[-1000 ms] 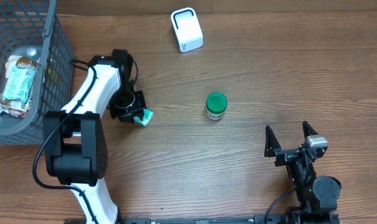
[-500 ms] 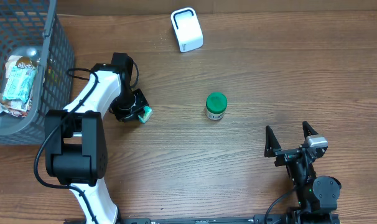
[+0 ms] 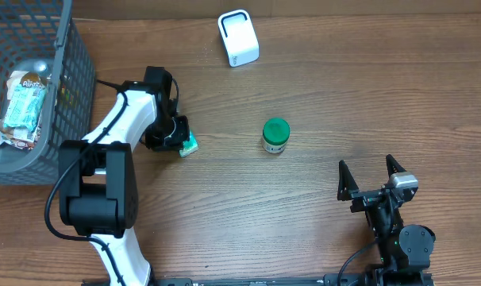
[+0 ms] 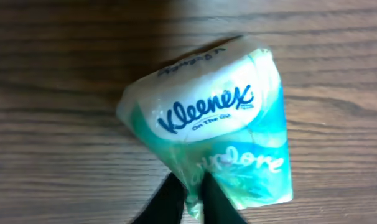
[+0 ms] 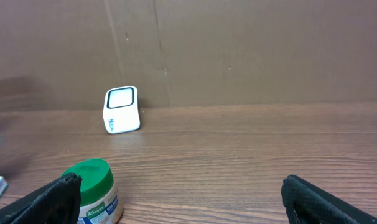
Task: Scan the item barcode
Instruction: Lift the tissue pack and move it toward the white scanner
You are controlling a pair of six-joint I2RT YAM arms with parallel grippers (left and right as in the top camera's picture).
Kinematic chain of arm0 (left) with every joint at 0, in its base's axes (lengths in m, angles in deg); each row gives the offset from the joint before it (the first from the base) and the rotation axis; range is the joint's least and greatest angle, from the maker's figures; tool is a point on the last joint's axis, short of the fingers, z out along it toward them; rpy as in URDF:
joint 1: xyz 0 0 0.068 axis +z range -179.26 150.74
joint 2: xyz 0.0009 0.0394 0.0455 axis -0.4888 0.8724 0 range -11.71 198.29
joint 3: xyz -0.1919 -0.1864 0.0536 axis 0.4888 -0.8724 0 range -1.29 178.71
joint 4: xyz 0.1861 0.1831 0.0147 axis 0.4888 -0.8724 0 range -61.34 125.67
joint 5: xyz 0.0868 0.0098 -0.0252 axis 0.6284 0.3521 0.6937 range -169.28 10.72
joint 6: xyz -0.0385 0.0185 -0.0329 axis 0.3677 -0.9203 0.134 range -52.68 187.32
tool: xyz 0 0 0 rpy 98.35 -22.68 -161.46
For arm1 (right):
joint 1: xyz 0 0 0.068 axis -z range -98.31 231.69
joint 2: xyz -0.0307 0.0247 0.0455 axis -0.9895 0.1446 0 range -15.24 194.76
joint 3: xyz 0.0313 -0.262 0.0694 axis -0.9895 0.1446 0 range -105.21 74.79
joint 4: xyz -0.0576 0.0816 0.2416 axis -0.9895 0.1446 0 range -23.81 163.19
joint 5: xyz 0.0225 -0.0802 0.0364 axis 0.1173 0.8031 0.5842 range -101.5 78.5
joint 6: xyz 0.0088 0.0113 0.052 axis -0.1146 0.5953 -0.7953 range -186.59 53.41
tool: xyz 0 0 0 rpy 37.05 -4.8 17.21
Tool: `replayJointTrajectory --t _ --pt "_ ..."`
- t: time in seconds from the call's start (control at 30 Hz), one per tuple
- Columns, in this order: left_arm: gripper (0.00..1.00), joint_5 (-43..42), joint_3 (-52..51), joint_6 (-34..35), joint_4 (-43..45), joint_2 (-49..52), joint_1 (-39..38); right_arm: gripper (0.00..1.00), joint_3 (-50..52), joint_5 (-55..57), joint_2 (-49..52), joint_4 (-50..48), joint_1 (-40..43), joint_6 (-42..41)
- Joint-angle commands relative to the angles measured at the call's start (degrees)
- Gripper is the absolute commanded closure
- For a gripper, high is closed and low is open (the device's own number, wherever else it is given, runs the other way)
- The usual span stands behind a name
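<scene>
A small teal and white Kleenex tissue pack [image 4: 219, 130] lies against the wooden table left of centre, seen from overhead as the tissue pack [image 3: 189, 144]. My left gripper [image 4: 190, 186] is shut on the pack's thin wrapper edge, its black fingers pinching the plastic; from above the left gripper [image 3: 175, 137] sits just left of the pack. Whether the pack is off the wood I cannot tell. The white barcode scanner [image 3: 238, 37] stands at the back, also in the right wrist view as the scanner [image 5: 121, 109]. My right gripper [image 3: 367, 171] rests open at the front right, empty [image 5: 179, 186].
A green-lidded Knorr jar [image 3: 275, 135] stands mid-table, close in front of the right gripper's left finger, seen as the jar [image 5: 92, 190]. A grey wire basket [image 3: 66, 87] with packaged goods fills the far left corner.
My left gripper has closed on the tissue pack's edge, and the pack has shifted slightly up and to the right. The right arm has not moved.
</scene>
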Motion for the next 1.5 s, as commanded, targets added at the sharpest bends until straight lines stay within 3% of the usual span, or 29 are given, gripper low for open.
replayJointTrajectory --t 0.0,0.13,0.33,0.43,0.67,1.23,1.37,1.47 --pt "0.72 -0.5 -0.2 -6.8 -0.5 -1.2 -2.0 0.00 0.6 -0.1 -0.3 -0.2 -0.3 0.1" --pt "0.62 0.0 2.5 -5.0 -3.7 -1.2 -1.8 0.00 0.6 -0.1 -0.3 -0.2 -0.3 0.1" --pt "0.57 -0.1 4.6 5.4 -4.6 -1.2 0.5 0.00 0.6 -0.1 -0.3 -0.2 -0.3 0.1" --pt "0.58 -0.7 4.5 11.0 -4.6 -1.2 1.2 0.00 0.6 -0.1 -0.3 -0.2 -0.3 0.1" --pt "0.64 -4.2 2.8 15.7 -2.9 -1.2 0.1 0.00 0.6 -0.1 -0.3 -0.2 -0.3 0.1" --pt "0.69 -3.1 -2.3 17.7 0.7 -1.2 0.0 0.00 0.6 -0.1 -0.3 -0.2 -0.3 0.1" --pt "0.77 -2.6 -3.6 17.7 3.7 -1.2 0.0 0.00 0.6 -0.1 -0.3 -0.2 -0.3 0.1" --pt "0.96 -2.6 -3.6 17.7 5.1 -1.2 0.0 0.00 0.6 -0.1 -0.3 -0.2 -0.3 0.1"
